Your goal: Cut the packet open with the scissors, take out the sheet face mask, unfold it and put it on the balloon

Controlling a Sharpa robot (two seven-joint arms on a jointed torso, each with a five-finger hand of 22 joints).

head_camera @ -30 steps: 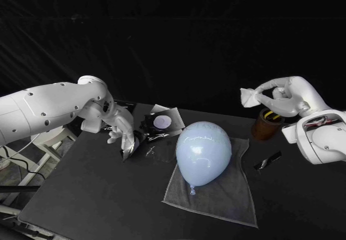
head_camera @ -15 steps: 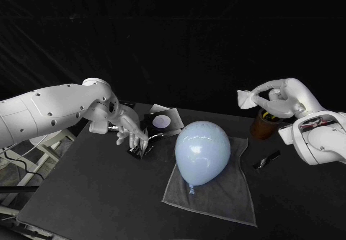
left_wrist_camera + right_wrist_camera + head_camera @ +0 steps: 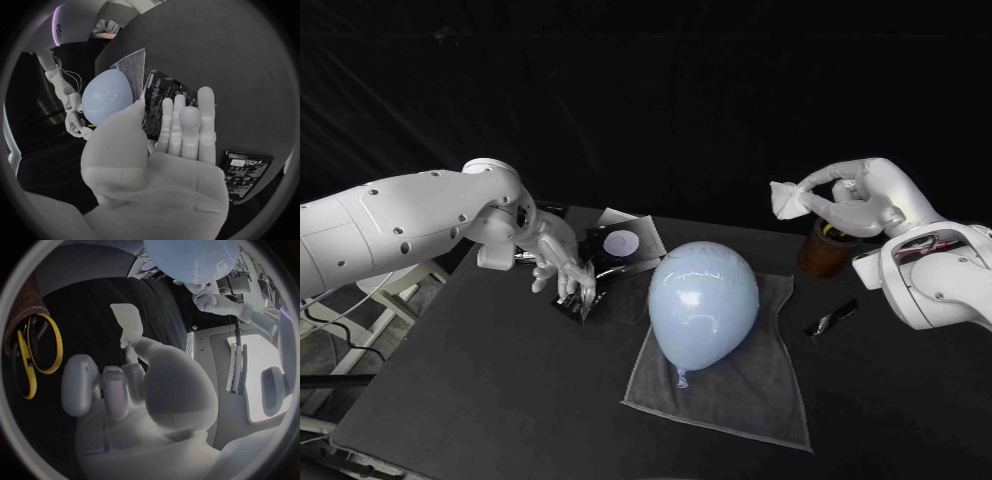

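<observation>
My left hand (image 3: 564, 272) holds the black packet (image 3: 584, 304) low over the table, left of the balloon; in the left wrist view the packet (image 3: 160, 100) lies against the straight fingers (image 3: 182, 125) with the thumb beside it. The pale blue balloon (image 3: 704, 305) lies on a grey towel (image 3: 747, 400). My right hand (image 3: 855, 200) is raised at the back right and pinches the folded white sheet mask (image 3: 788, 198), seen also as a pale folded mask (image 3: 128, 322). Yellow-handled scissors (image 3: 28, 355) stand in a brown cup (image 3: 825, 252) under that hand.
Flat black and silvery packaging with a pale round disc lies beside my left hand. A second black packet (image 3: 247, 167) lies on the table. A small dark object (image 3: 834, 320) lies right of the towel. A white stool (image 3: 401, 285) stands off the table's left edge.
My left hand has carried the packet right and down, closer to the balloon. My right hand with the mask has drifted slightly left.
</observation>
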